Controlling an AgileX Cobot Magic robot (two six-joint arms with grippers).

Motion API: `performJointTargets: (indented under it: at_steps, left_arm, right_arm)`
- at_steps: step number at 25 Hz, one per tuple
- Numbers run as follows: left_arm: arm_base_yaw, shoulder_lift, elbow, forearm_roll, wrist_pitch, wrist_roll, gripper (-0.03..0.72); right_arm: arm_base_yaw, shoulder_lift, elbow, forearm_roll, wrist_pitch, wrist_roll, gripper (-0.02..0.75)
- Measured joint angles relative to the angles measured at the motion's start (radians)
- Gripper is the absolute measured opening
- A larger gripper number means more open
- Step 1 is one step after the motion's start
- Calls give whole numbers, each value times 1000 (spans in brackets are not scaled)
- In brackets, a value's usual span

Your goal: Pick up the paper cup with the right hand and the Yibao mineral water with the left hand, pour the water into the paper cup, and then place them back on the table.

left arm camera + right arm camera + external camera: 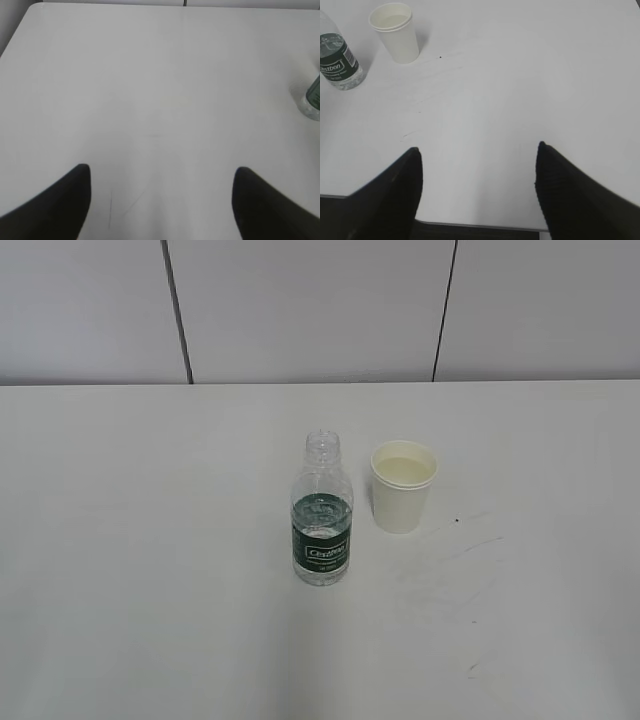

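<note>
The Yibao mineral water (322, 523), a clear capless bottle with a dark green label, stands upright on the white table (150, 540). The white paper cup (403, 486) stands just right of it, apart from it. In the right wrist view the cup (396, 32) and bottle (337, 59) sit at the far upper left. The bottle's base shows at the right edge of the left wrist view (312, 97). My left gripper (162, 172) is open and empty over bare table. My right gripper (477, 150) is open and empty above the table's near edge. Neither gripper shows in the exterior view.
Faint scuff marks (460, 550) lie on the table right of the cup. The table's front edge (480, 225) runs under my right gripper. A grey panelled wall (320, 310) stands behind the table.
</note>
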Motion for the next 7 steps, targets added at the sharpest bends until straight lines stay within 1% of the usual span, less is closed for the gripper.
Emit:
performJointTargets:
  at_steps: [7]
  left_arm:
    - [0, 0, 0, 0, 0, 0, 531]
  right_arm:
    - [0, 0, 0, 0, 0, 0, 551]
